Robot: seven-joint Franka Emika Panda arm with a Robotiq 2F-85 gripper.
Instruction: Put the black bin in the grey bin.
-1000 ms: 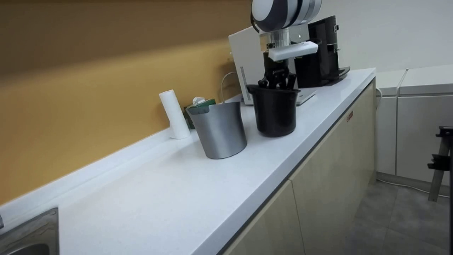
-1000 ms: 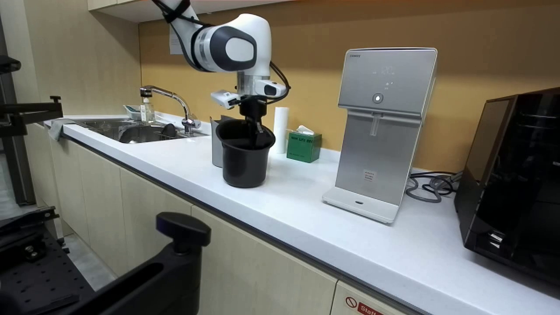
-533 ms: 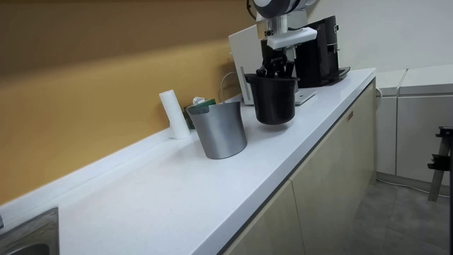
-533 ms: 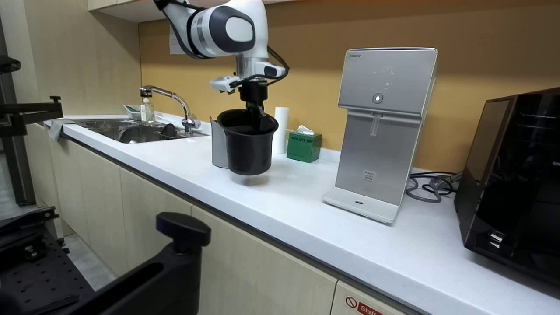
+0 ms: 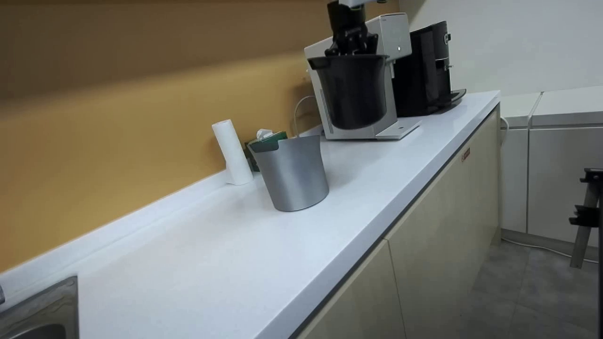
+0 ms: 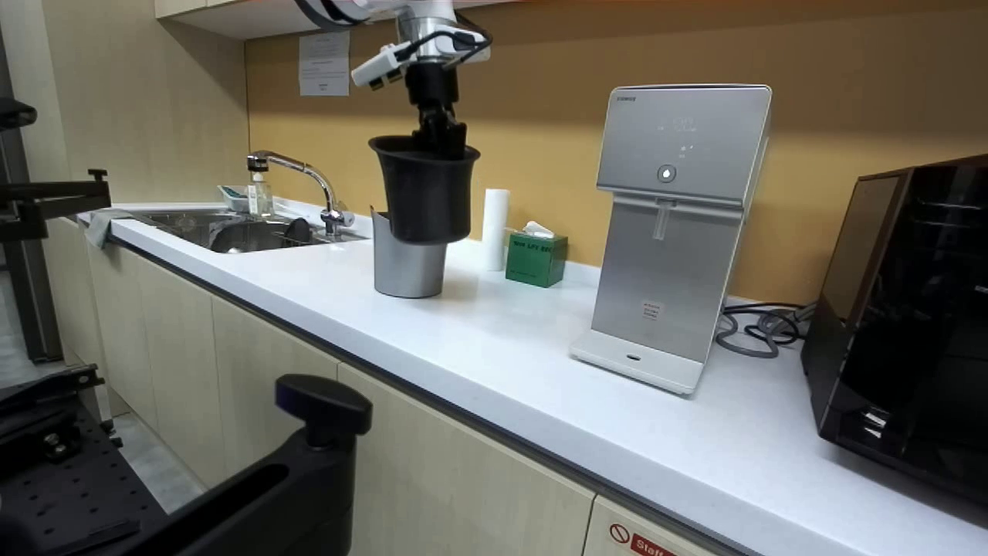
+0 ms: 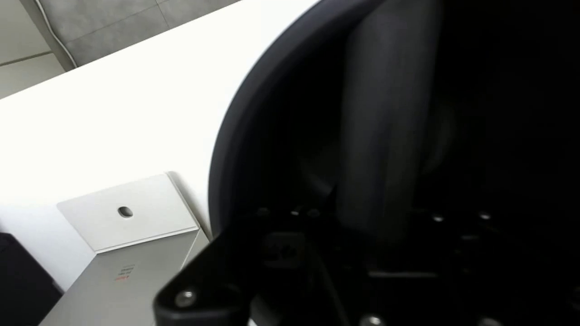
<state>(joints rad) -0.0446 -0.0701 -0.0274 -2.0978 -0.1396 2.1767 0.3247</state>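
As the black bin rises higher above the counter, pinched by the gripper, it appears lifted enough to clear the grey bin standing nearby; alignment and lowering remain.

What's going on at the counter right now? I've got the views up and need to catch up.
The robot's pincer is holding the black bin up off the white countertop, roughly upright. The grey bin stands on the countertop. The black bin isn't in it yet: it hangs higher and seems off to the side, toward the water dispenser, rather than directly over it.
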